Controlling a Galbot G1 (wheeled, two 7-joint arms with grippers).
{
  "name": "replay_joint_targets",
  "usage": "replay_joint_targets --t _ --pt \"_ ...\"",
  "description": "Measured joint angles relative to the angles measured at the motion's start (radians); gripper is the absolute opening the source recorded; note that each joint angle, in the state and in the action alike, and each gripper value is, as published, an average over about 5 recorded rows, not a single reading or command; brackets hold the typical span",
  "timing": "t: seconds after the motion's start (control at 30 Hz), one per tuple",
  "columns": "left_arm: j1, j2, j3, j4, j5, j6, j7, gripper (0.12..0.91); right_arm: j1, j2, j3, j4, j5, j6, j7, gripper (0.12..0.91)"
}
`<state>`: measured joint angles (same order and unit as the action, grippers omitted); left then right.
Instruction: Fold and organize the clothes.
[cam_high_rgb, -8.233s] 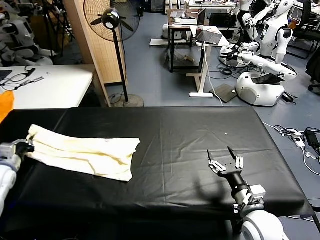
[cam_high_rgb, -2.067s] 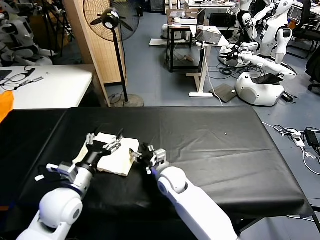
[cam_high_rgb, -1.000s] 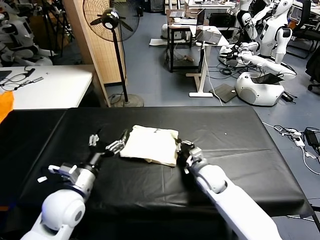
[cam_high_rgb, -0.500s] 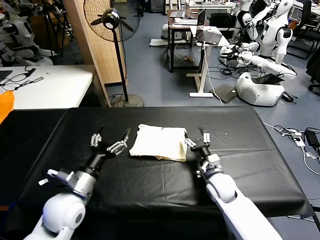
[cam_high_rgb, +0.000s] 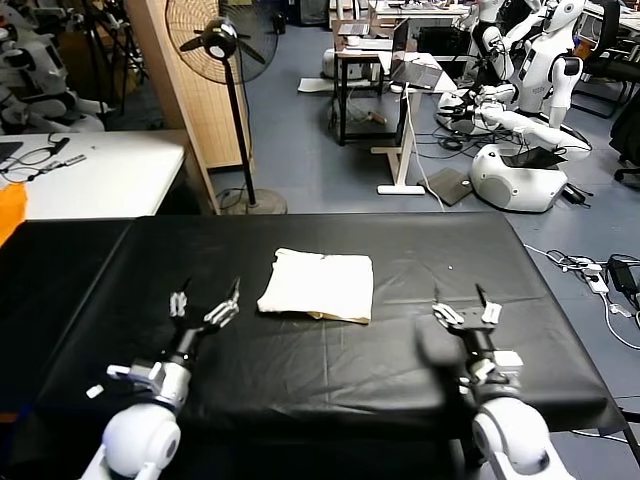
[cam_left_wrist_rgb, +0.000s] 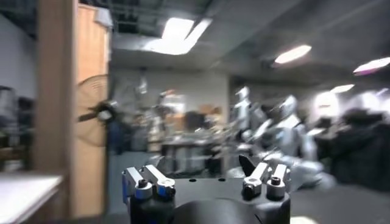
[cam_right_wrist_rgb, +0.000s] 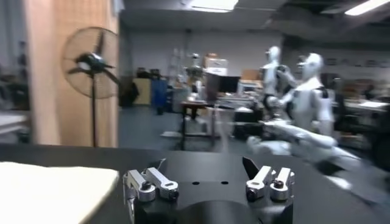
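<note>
The cream shirt (cam_high_rgb: 318, 285) lies folded into a small rectangle on the black table cover (cam_high_rgb: 330, 355), near the middle and toward the far side. It also shows in the right wrist view (cam_right_wrist_rgb: 52, 192). My left gripper (cam_high_rgb: 205, 306) is open and empty, raised over the table to the near left of the shirt, apart from it. My right gripper (cam_high_rgb: 461, 308) is open and empty, raised to the near right of the shirt, apart from it. The left wrist view shows the gripper's own open fingers (cam_left_wrist_rgb: 149, 182), the room beyond, part of the table and a sliver of the shirt at the bottom edge.
A white table (cam_high_rgb: 95, 175) with an orange cloth (cam_high_rgb: 10, 205) stands at the far left. A standing fan (cam_high_rgb: 222, 40) and a wooden panel (cam_high_rgb: 190, 90) are behind the table. Desks and parked robots (cam_high_rgb: 530, 110) fill the floor beyond.
Both arms have drawn back toward me and away from the folded shirt; the right gripper has let go of its edge. The shirt stays folded at the table's middle.
</note>
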<state>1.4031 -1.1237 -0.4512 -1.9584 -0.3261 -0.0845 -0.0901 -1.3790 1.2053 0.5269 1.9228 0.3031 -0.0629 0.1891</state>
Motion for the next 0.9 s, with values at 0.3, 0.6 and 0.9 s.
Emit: replay_joint_targets --t 0.3,0.6,0.9 --pt "0.030 -0.082 -0.006 0.034 0.137 -0.039 -0.037 0.798 -0.050 0.074 0.085 0.026 -0.073 0.030 -0.011 0.798" --pt "0.052 -0.125 0.001 0.022 0.224 -0.062 -0.040 0.798 -0.035 0.100 0.096 0.007 -0.086 0.094 -0.022 0.798" --pt "0.052 -0.130 -0.004 0.011 0.228 -0.057 -0.040 0.798 -0.045 0.092 0.105 0.003 -0.085 0.097 -0.035 0.798"
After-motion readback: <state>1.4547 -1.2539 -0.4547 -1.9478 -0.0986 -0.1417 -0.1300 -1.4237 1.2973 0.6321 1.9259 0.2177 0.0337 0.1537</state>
